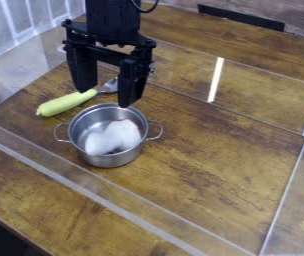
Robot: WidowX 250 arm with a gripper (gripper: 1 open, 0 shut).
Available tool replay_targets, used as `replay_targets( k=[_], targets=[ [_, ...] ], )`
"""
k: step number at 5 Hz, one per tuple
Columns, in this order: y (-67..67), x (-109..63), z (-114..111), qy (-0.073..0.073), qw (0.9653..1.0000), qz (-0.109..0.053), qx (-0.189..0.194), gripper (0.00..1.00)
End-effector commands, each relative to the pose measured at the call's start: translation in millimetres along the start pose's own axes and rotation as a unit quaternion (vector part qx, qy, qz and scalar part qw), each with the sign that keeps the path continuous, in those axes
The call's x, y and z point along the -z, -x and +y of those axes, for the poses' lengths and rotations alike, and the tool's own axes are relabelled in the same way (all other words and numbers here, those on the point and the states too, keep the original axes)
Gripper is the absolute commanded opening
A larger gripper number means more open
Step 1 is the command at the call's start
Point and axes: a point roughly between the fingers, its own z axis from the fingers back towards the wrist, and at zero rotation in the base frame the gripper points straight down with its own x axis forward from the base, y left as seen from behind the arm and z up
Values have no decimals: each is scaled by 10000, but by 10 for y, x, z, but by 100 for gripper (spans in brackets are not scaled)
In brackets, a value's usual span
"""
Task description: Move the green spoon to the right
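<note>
Green spoon (69, 101) lay flat on the wooden table (235, 130), its thick yellow-green handle pointing toward the left edge of the view and its small metal bowl at the right end, tucked close under my arm. My gripper (104, 84) hung above that bowl end, pointing straight down, with both dark fingers (131, 88) spread wide and nothing held between them. One finger stood over the spoon's bowl end and the other came down nearer the pot; whether either one touched the spoon I could not tell from this angle. Just in front of the spoon, nearer the camera, sat the round steel pot (111, 137), upright, with a handle at each side. Inside it lay something pale and rounded (111, 138), too washed out for me to say more. The spoon and the pot were near each other but apart. Clear low walls (291, 190) ran round the table, catching streaks of light.
</note>
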Motion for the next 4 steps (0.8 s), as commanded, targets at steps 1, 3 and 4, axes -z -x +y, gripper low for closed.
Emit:
replay_targets(
  k=[1,3,4],
  targets=[
    [78,18,-65,8,9998,116,135,100],
    [-30,117,198,2,9945,50,1046,100],
    [-64,113,428,-150,9909,-195,1322,100]
  ],
)
